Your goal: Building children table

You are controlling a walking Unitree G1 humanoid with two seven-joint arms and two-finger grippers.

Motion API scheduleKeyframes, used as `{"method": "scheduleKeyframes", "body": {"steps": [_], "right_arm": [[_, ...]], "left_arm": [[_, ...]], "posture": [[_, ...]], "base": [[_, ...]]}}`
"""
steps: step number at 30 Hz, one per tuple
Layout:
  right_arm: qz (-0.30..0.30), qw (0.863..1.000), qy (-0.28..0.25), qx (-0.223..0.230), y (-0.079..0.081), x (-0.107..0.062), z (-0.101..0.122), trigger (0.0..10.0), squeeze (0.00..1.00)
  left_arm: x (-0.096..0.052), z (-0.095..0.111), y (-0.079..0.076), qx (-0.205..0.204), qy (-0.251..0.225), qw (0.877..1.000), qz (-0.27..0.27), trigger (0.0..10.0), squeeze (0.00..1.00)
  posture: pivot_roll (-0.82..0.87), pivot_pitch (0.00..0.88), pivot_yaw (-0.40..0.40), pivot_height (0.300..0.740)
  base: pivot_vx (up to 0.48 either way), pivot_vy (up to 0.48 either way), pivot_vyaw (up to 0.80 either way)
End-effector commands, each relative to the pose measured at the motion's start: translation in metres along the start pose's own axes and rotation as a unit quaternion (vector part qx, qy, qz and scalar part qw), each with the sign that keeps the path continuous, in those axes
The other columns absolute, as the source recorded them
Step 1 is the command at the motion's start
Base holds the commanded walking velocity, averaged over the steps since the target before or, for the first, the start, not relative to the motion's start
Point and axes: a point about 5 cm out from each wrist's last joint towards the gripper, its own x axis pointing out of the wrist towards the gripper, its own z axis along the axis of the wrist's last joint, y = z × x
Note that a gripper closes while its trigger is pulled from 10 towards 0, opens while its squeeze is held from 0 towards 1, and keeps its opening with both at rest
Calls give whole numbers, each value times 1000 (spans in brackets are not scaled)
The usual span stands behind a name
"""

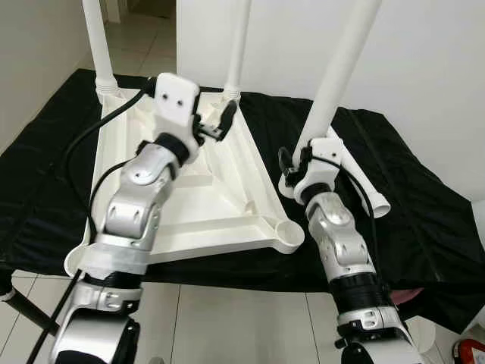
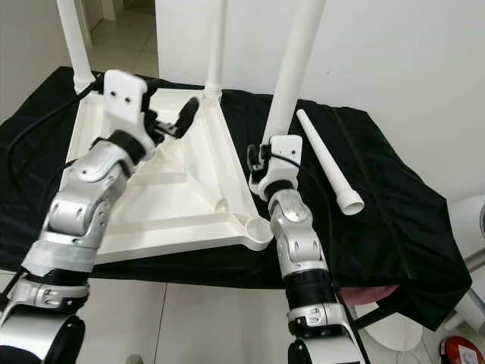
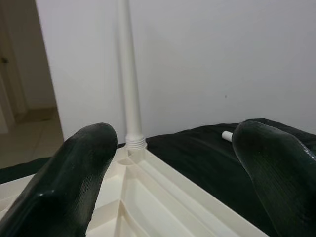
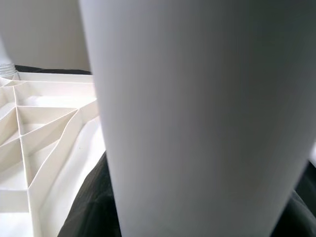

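Lying on black cloth [image 1: 424, 220]: upturned tabletop [image 1: 227, 205], white wall [image 1: 424, 68] behind.

The upturned tabletop [image 1: 227, 220] is plain white, with white ribs on its underside. The legs are the same white: one at the far left corner [image 1: 97, 42], one at the far right corner [image 1: 239, 45], a thick one on the right [image 2: 297, 68], and a loose one [image 2: 330, 163] lying on the right side. Everything lies on a black cloth [image 2: 394, 212] without pattern. The two arms are silver with white and black parts. The left gripper [image 1: 224, 121] has black fingers [image 3: 69, 182] with a fine texture. The wall [image 2: 394, 61] is white, the floor [image 2: 197, 318] has pale tiles. A small red object [image 2: 464, 350] is at the near right corner.
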Motion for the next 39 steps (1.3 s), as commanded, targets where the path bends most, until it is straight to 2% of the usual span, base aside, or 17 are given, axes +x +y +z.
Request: {"method": "scheduleKeyframes", "body": {"steps": [1, 2, 3, 4, 5, 7, 8, 10, 15, 19, 21, 26, 30, 31, 32, 35, 39], "right_arm": [[2, 1000, -19, -8, -3, -2, 6, 10000, 0], [7, 1000, -17, -5, -3, -7, 3, 10000, 0], [7, 1000, -17, -5, -3, -7, 3, 10000, 0], [14, 1000, -16, -1, -3, -13, -1, 10000, 0], [14, 1000, -16, -1, -3, -13, -1, 10000, 0], [15, 1000, -14, 1, -5, -21, -6, 10000, 0], [15, 1000, -14, 1, -5, -21, -6, 10000, 0], [14, 1000, -13, 3, -6, -24, -8, 10000, 0], [14, 1000, -15, 4, -7, -27, -8, 10000, 0], [14, 1000, -18, 3, -9, -28, -8, 10000, 0], [14, 1000, -18, 3, -9, -28, -8, 10000, 0], [27, 999, -25, 9, -6, -31, -8, 10000, 0], [29, 999, -25, 10, -6, -32, -9, 10000, 0], [29, 999, -24, 10, -5, -32, -10, 10000, 0], [29, 999, -24, 10, -5, -32, -10, 10000, 0], [31, 999, -23, 10, -4, -35, -12, 10000, 0], [32, 999, -22, 8, -5, -37, -13, 10000, 0]], "left_arm": [[-1, -3, -6, 2, 3, 999, -42, 10000, 0], [-10, -11, 4, 0, 23, 999, -28, 10000, 0], [-10, -11, 4, 0, 23, 999, -28, 10000, 0], [-20, -20, 12, 0, 43, 999, -15, 10000, 0], [-20, -20, 12, 0, 43, 999, -15, 10000, 0], [-38, -34, 18, -2, 80, 997, -10, 10000, 0], [-38, -34, 18, -2, 80, 997, -10, 10000, 0], [-51, -46, 16, -4, 106, 994, -22, 10000, 0], [-60, -51, 14, -13, 118, 992, -36, 10000, 0], [-74, -59, 5, -27, 134, 988, -76, 10000, 0], [-74, -59, 5, -27, 134, 988, -76, 10000, 0], [-73, -54, -22, -51, 120, 984, -121, 10000, 0], [-71, -53, -28, -56, 116, 983, -127, 10000, 0], [-68, -51, -44, -66, 109, 981, -149, 10000, 0], [-68, -51, -44, -66, 109, 981, -149, 10000, 0], [-65, -48, -64, -78, 100, 973, -192, 10000, 0], [-68, -45, -75, -89, 101, 965, -224, 10000, 0]], "posture": [[55, 0, -123, 740], [49, 0, -123, 740], [49, 0, -123, 740], [45, 0, -121, 740], [45, 0, -121, 740], [45, 0, -124, 740], [45, 0, -124, 740], [46, 0, -127, 740], [41, 0, -123, 740], [41, 0, -122, 740], [41, 0, -122, 740], [49, 0, -120, 740], [52, 0, -119, 740], [52, 0, -117, 740], [52, 0, -117, 740], [51, 0, -116, 740], [47, 0, -113, 740]], "base": [[0, 0, 0], [0, 0, 0], [0, 0, 0], [0, 0, 0], [0, 0, 0], [0, 0, 0], [0, 0, 0], [0, 0, 0], [0, 0, 0], [0, 0, 0], [0, 0, 0], [0, 0, 0], [0, 0, 0], [0, 0, 0], [0, 0, 0], [0, 0, 0], [0, 0, 0]]}}
